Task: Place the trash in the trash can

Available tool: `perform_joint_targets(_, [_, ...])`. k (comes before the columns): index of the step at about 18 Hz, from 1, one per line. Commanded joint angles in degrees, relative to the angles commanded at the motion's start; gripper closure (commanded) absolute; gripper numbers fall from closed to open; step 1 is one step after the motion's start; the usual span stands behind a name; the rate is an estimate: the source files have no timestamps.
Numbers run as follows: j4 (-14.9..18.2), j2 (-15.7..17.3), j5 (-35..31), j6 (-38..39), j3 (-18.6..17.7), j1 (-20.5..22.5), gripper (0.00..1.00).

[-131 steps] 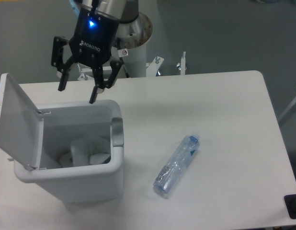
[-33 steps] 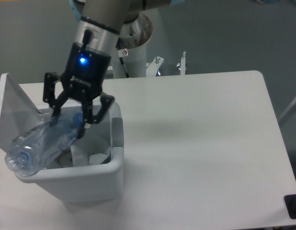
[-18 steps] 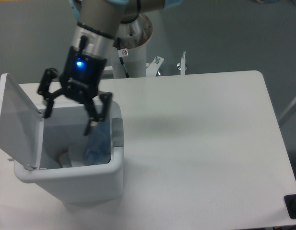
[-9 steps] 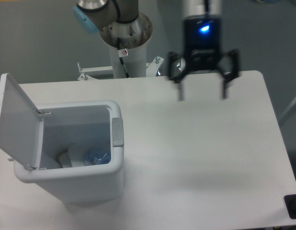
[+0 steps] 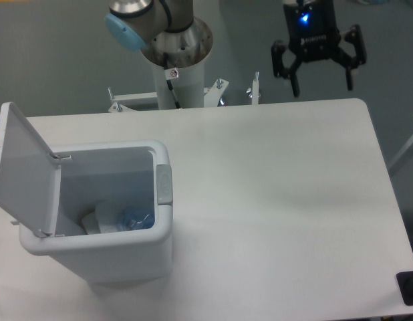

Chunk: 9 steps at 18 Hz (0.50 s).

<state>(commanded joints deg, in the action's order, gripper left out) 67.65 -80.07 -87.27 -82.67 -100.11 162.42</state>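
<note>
White trash can [image 5: 99, 257], lid [image 5: 26, 170] white. Bluish clear bottle [image 5: 136, 218] and white paper [image 5: 106, 217] inside. Counter [image 5: 280, 200] white. End effector [image 5: 320, 73] black, blue light.

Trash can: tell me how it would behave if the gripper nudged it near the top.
The trash can looks like thin white plastic holding only the bottle and some paper, so it is probably light and would slide on the smooth table. Its lid stands open on one side, so a high push may tip it rather than slide it.

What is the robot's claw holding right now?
Nothing. The gripper is open and empty above the table's far edge.
</note>
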Motion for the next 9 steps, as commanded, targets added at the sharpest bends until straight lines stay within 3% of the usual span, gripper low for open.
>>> perform_joint_targets(9, [1.08,-0.09,0.17,-1.09,1.41,0.09,0.00])
